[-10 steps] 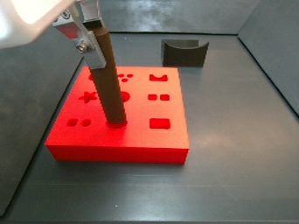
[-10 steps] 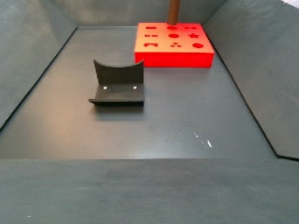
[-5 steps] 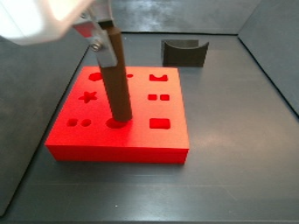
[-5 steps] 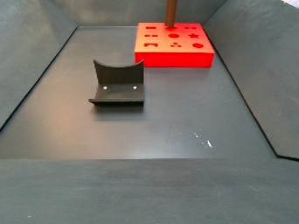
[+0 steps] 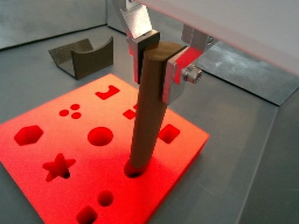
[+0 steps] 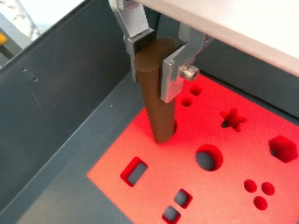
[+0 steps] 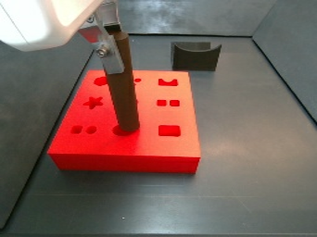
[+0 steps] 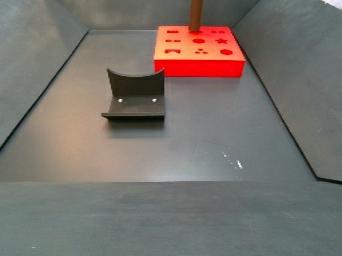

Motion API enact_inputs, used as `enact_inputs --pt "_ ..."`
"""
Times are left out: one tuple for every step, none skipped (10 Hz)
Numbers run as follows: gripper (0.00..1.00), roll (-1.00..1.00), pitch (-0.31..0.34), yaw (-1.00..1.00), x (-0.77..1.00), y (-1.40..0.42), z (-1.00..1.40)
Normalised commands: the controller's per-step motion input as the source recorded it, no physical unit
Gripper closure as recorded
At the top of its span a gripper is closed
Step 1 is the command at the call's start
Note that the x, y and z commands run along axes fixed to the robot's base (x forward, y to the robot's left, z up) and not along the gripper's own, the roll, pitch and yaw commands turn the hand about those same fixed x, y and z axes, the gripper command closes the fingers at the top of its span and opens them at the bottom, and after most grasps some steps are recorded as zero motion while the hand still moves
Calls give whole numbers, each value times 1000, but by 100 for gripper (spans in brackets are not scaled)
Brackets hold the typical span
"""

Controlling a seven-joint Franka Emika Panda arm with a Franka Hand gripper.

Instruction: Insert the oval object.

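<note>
In a side view, the gripper (image 7: 109, 43) is hanging above the left half of the red block (image 7: 173, 148), its fingers (image 5: 142, 37) closed on the top end of the oval object (image 7: 122, 93). The peg is standing nearly upright, tilting a little, with its lower tip sitting in or right at a hole in the middle of the block's front row; how deep it is seated cannot be told. In both wrist views the silver plates are pressing flat against opposite sides of the peg's top (image 6: 155, 66), nothing else between them.

The peg is looking stiff, light and matte, so it is probably not slipping easily; being long and slim, it is likely to pivot in a grip this high up, and a hold nearer the middle would resist tilting better.

To the right, the dark grey notched block (image 7: 196, 56) is lying well apart on the surface (image 7: 247, 139).
</note>
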Motion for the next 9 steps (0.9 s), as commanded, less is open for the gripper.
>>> enact_inputs --pt "100 -221 34 43 0 0 0" --pt "100 -41 0 0 0 0 0" --pt "100 -11 0 0 0 0 0" --pt "100 -60 0 0 -51 0 -3" --pt "100 -110 0 0 -200 71 0" --pt "100 -93 0 0 -217 17 -6" --pt "100 -67 0 0 -131 0 -100" --pt "100 -86 0 0 -120 0 -123" --pt "100 -111 0 0 -100 80 -134"
